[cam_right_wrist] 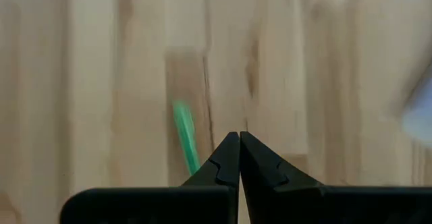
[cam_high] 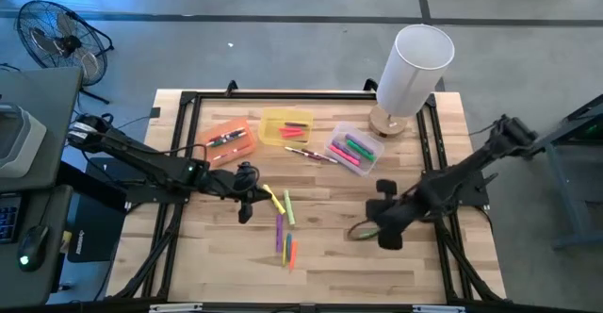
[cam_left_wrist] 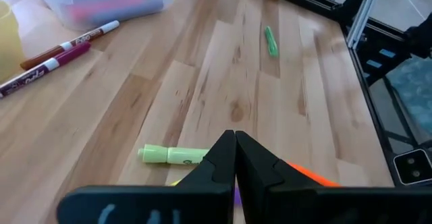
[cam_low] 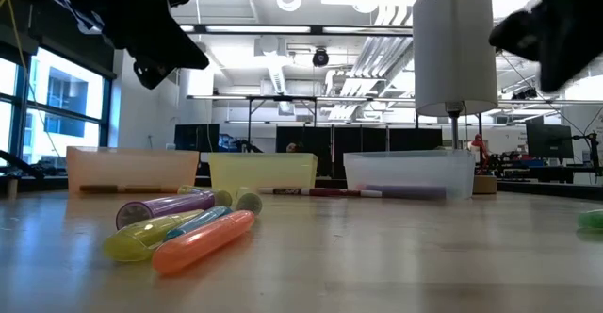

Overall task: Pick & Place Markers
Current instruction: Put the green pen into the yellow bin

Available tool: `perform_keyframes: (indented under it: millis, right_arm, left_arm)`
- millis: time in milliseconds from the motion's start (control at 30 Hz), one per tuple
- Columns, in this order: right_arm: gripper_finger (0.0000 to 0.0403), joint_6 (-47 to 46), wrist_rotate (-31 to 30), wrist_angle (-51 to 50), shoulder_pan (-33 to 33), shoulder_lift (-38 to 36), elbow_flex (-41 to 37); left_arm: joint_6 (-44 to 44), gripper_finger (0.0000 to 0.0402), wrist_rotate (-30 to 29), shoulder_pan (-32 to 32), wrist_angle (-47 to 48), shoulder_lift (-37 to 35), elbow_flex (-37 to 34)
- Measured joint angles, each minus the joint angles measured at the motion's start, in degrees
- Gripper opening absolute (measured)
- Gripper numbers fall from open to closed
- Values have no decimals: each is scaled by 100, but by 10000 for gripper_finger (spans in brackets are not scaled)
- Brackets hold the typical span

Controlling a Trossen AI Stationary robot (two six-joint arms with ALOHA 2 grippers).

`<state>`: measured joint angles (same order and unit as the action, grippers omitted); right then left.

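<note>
Several markers [cam_high: 284, 224] lie flat in a loose cluster at the table's middle, purple, yellow, green and orange; they show close up in the low view [cam_low: 184, 228]. My left gripper [cam_high: 248, 198] hovers shut just left of them, above a yellow-green marker [cam_left_wrist: 172, 155]. A lone green marker [cam_high: 359, 230] lies flat beside my right gripper [cam_high: 382, 219], which is shut above the wood with that marker [cam_right_wrist: 185, 135] just off its fingertips. More markers sit in the three bins. Two red-capped markers [cam_high: 312, 155] lie between the bins.
An orange bin [cam_high: 226, 141], a yellow bin [cam_high: 285, 126] and a clear bin [cam_high: 353, 150] stand in a row toward the far edge. A white cylinder lamp [cam_high: 411, 68] stands at the far right corner. A black frame [cam_high: 188, 106] rims the table.
</note>
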<state>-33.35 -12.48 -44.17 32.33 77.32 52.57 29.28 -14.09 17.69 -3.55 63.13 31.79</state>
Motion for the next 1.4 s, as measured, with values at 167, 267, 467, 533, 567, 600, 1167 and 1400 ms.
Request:
perform_keyframes:
  millis: [167,267,467,533,567,600,1167,1400]
  right_arm:
    - [0,545,610,-501,-1,1125,594]
    - [0,678,931,-578,-1,1383,654]
    - [9,639,1232,-259,5,1456,443]
    - [24,639,1244,-88,8,1454,369]
    - [33,640,1244,-52,10,1454,325]
    - [44,639,1240,-18,10,1454,285]
    - [45,1127,599,650,356,2424,26]
    - [28,742,483,715,113,2185,-39]
  left_arm:
    - [123,0,36,-1,16,0,0]
    - [162,0,116,-2,18,0,0]
    - [263,0,278,-4,34,0,0]
    - [269,0,345,-2,35,0,0]
    - [269,0,375,-2,39,0,0]
    - [269,0,407,-2,39,0,0]
    - [266,0,453,-4,70,0,0]
    - [-90,0,345,-2,314,-376,7]
